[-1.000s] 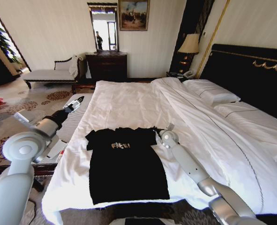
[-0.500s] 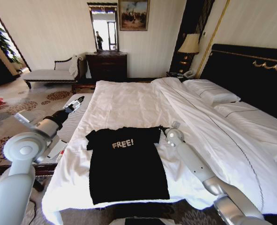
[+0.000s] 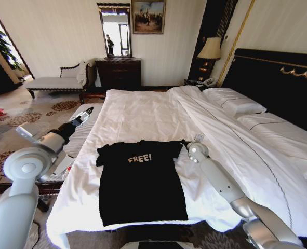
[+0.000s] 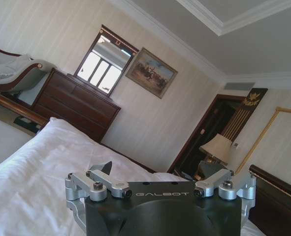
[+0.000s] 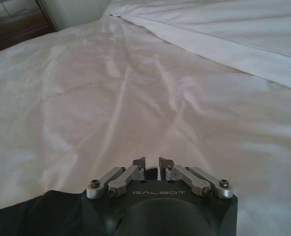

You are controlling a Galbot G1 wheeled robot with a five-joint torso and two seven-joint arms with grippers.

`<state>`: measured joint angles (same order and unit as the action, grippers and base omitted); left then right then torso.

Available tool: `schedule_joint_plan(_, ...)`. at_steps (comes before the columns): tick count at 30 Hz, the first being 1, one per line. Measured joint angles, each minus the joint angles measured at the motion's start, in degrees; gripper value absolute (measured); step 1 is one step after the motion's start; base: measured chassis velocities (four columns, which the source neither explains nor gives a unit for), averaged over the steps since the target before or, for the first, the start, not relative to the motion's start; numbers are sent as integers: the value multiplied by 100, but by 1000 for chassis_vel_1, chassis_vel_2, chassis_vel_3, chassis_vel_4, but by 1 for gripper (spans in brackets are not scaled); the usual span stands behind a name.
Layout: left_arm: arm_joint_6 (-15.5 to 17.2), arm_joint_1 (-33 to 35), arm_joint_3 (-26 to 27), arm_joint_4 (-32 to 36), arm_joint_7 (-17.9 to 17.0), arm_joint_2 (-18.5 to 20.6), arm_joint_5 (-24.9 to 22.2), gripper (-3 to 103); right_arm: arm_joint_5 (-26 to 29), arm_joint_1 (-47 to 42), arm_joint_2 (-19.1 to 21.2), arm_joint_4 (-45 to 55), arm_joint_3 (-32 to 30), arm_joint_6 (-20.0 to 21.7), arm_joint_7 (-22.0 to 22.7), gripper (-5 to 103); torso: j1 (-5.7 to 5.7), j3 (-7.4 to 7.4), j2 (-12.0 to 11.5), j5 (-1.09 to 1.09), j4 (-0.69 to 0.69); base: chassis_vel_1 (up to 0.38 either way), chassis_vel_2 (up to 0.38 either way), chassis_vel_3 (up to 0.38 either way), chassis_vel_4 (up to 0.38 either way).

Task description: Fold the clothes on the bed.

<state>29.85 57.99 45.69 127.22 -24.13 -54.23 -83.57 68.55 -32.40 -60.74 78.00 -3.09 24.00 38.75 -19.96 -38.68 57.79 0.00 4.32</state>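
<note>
The clothes are one black T-shirt with white "FREE!" lettering. It lies flat, chest up, near the foot of the white bed. My right gripper is at the tip of the shirt's right sleeve, starting to open. In the right wrist view the right gripper has its tips nearly together over the white sheet, and the black shirt trails beside its body. My left gripper hangs open in the air off the bed's left side, away from the shirt, with both fingertips showing in the left wrist view.
White pillows and a folded-back duvet lie on the bed's right side against the black headboard. A striped bench stands left of the bed under my left arm. A dark dresser, a chaise and a lamp line the far wall.
My right gripper has moved right and slightly up the bed with the sleeve. The shirt's bunched top has spread flat and the lettering now reads clearly. The left arm stays still.
</note>
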Motion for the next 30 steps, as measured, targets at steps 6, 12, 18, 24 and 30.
schedule_joint_plan(6,0,36,21,12,-1,4,7,100,-124,20,78,69,-10,42,246,37,0,0,0,0,0,0,0,0,0)
schedule_joint_plan(12,0,41,3,10,-1,-34,41,100,-146,175,196,277,192,-193,-280,58,0,1,0,-1,0,0,0,0,0)
schedule_joint_plan(18,1,101,59,38,-1,-4,58,100,517,478,-87,268,823,16,-523,85,0,0,0,-1,-2,0,0,0,0)
schedule_joint_plan(24,0,165,259,60,-1,131,-53,100,601,486,-492,283,851,32,158,99,0,0,0,-1,-5,0,0,0,0)
schedule_joint_plan(30,0,191,364,24,1,160,-121,100,1201,34,9,1352,379,63,1024,100,1,0,0,-1,5,0,0,0,0)
